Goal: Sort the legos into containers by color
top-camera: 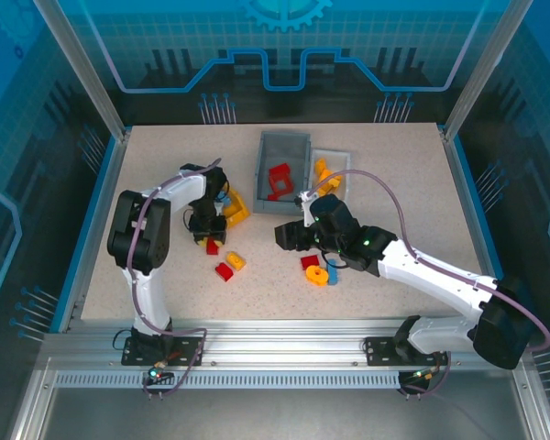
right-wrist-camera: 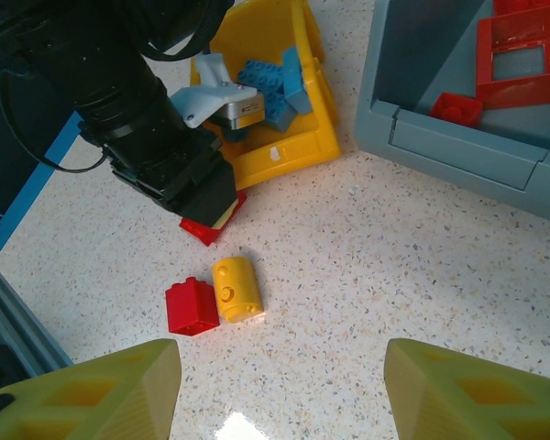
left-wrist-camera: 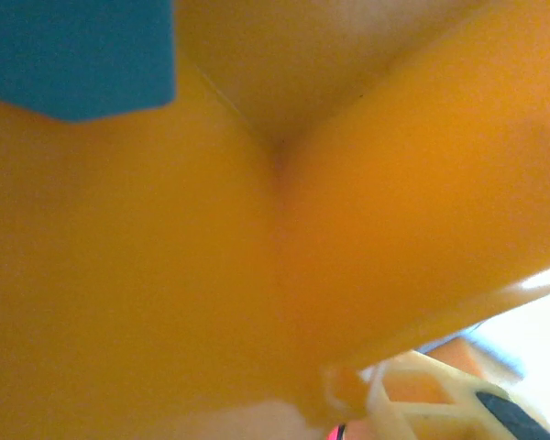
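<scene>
The sorting looks partly done. Blue bricks [right-wrist-camera: 271,87] lie in the yellow bin [right-wrist-camera: 284,151], red frames [top-camera: 280,179] sit in the grey bin [top-camera: 282,142], and yellow pieces [top-camera: 322,170] rest in the white bin [top-camera: 341,158].

The left tool [right-wrist-camera: 227,108] is down at the yellow bin's near corner, right beside the blue bricks. Its own camera sees glossy yellow-orange plastic pressed close, with a blue corner at the top left. It grips a red brick, so the step in hand reads as a red pick-up. The right tool [right-wrist-camera: 280,376] hovers above the table [right-wrist-camera: 394,266], jaws wide and nothing between them.

Loose on the speckled, stone-like table are a red brick [right-wrist-camera: 192,307] touching a yellow rounded brick [right-wrist-camera: 236,290]. Another red one [right-wrist-camera: 208,229] is half hidden in the left tool's jaws, and a few red and orange pieces [top-camera: 317,271] lie beside the right arm.

The next move is probably carrying the held red brick away. That calls for keeping hold of the brick without knocking its neighbours, and the rounded one may roll.

All the bricks are hard, smooth moulded plastic, some studded and some open square frames. The bins are thin-walled; the grey one is deeper with a stepped rim, and the white one is translucent.
</scene>
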